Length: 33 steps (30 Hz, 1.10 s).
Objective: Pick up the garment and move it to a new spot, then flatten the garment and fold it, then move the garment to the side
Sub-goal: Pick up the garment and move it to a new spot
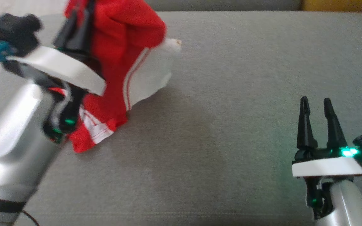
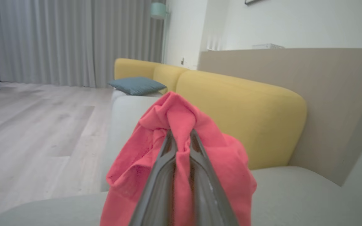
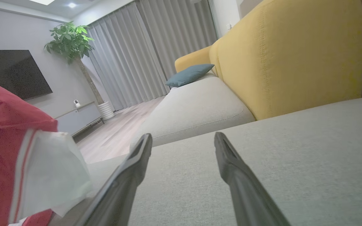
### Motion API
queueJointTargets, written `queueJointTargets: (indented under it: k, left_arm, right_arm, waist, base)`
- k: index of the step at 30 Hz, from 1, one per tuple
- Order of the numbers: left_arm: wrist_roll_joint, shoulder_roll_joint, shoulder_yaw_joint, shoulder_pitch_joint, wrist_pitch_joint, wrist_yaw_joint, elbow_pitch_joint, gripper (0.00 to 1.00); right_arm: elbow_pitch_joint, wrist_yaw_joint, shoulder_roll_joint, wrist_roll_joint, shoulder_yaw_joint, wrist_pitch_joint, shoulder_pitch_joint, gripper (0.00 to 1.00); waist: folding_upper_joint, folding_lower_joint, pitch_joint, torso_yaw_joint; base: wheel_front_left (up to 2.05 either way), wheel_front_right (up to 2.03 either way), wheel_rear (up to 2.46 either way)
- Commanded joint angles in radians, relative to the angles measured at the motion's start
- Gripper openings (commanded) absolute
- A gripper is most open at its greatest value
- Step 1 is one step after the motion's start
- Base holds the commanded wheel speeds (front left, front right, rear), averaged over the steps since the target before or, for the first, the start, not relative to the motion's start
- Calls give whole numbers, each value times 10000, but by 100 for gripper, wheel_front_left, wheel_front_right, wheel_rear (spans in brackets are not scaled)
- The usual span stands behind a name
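- Grey sofa seat [image 1: 231, 94] spread wide in front of me, plain fabric, taking up most of the head view.
- Yellow backrest [image 3: 287, 56] stood along the far edge of the seat, and grey curtains [image 3: 149, 53] hung beyond it across the room.
- The garment [image 1: 118, 47], red with thin white stripes and a white panel, hung bunched at the left of the seat, raised off it over most of its length. Its lowest red fold looked to reach the fabric, though I could not tell for certain whether it touched.
- My left pincer [image 2: 181, 133] was nearly closed, fingers pinched on a gathered knot of the red cloth near the garment's top. The cloth draped down both sides of the fingers.
- My right pincer [image 1: 315, 103] sat low at the right of the seat, well apart from the garment. Its fingers were spread wide with nothing between them, tips just above the grey fabric.
- A blue cushion [image 3: 189, 74] lay on the further sofa section, against the yellow back.
- A leafy plant [image 3: 71, 37] stood by the curtains.
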<state>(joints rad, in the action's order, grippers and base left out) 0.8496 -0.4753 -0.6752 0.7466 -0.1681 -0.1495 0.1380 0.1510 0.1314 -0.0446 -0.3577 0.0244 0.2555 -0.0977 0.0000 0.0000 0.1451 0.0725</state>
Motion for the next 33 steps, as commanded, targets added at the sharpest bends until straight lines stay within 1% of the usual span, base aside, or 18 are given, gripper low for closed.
queueJointTargets:
  k: [1, 2, 7, 11, 14, 15, 16, 17, 21, 24, 28, 33]
  left_arm:
    - [-159, -60, 222, 544, 73, -6, -211, 0]
    - [-159, -60, 222, 544, 73, -6, -211, 0]
    - [-553, 567, -410, 880, 206, -16, 263, 0]
    - [-774, 1044, -727, 1293, 281, -12, 944, 0]
    - [-905, 1490, -938, 1672, 330, -7, 1578, 0]
    - [-953, 1626, -985, 1805, 334, -30, 1830, 11]
    - [-1007, 1757, -1043, 1925, 318, -31, 2092, 69]
    - [-1022, 1894, -1076, 2017, 283, -18, 2361, 100]
    - [-1069, 2318, -1219, 2252, 22, 182, 3252, 100]
    - [-990, 2589, -1183, 2281, -326, 406, 3600, 100]
    - [-981, 2677, -1006, 2198, -695, 610, 3867, 100]
    - [-1016, 2495, -610, 1772, -893, 810, 3899, 100]
  right_arm:
    - [-443, -7, -56, 63, 157, 63, -548, 100]
    - [-443, -7, -56, 63, 157, 63, -548, 100]
    - [-741, -7, -56, -255, 29, 63, -925, 100]
    - [-1034, -7, -56, -530, 226, 63, -1127, 100]
    - [-1247, -7, -56, -735, 203, 63, -1153, 100]
    - [-1291, -7, -56, -772, 223, 63, -1161, 100]
    - [-1317, -7, -56, -800, 261, 63, -1164, 100]
    - [-1332, -7, -56, -819, 307, 63, -1162, 100]
    - [-1427, -7, -56, -887, 378, 63, -1123, 100]
    - [-1440, -7, -56, -831, 254, 63, -1050, 100]
    - [-1331, -7, -56, -525, 164, 63, -997, 100]
    - [-1065, -7, -56, -109, 100, 63, -919, 100]
  waist:
    - [0, 0, 365, -712]
    - [0, 0, 365, -712]
    - [0, 0, 844, -1919]
    - [0, 0, 1291, -2918]
    - [0, 0, 1595, -3468]
    - [0, 0, 1698, -3627]
    - [0, 0, 1783, -3768]
    - [0, 0, 1857, -3890]
    - [0, 0, 2032, -4107]
    - [0, 0, 1989, -3895]
    - [0, 0, 1660, -3191]
    - [0, 0, 956, -1973]
  base:
    - [0, 0, 0]
    - [0, 0, 0]
    - [0, 0, 0]
    - [0, 0, 0]
    - [0, 0, 0]
    - [0, 0, 0]
    - [0, 0, 0]
    - [0, 0, 0]
    - [0, 0, 0]
    - [0, 0, 0]
    - [0, 0, 0]
    - [0, 0, 0]
